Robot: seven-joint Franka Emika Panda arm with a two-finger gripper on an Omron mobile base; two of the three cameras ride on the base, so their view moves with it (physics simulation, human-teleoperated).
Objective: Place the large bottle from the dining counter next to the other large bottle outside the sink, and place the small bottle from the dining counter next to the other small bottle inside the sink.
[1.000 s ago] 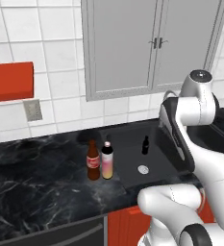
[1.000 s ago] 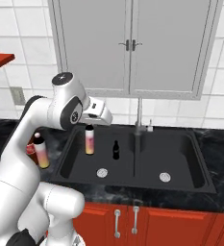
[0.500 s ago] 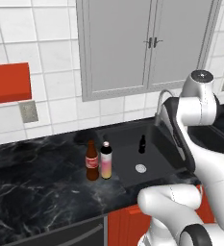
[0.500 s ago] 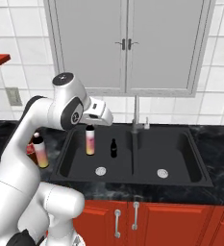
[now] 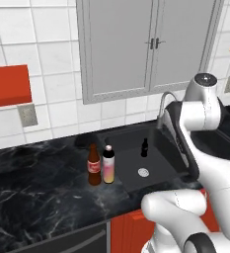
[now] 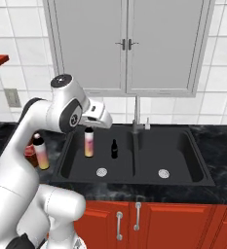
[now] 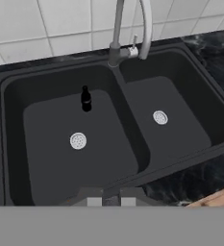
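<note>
Black stone counter (image 6: 222, 138) flanks the sink (image 6: 202, 175). Over its left basin the pincer (image 6: 91, 125) is pressed together, seemingly pinching the pale small bottle (image 6: 89, 142) by its cap. Released this high, it may topple onto the black bottle (image 6: 114, 149) to its right.

small bottle (image 6: 89, 141): pink-to-yellow, white cap, carried upright above the floor of the sink's (image 6: 134, 165) left basin.
other small bottle (image 7: 86, 99): black, stood upright at 12 o'clock of the left drain (image 7: 78, 141).
large bottle (image 5: 108, 164): same colours, stood upright on the counter at 9 o'clock of the sink.
</note>
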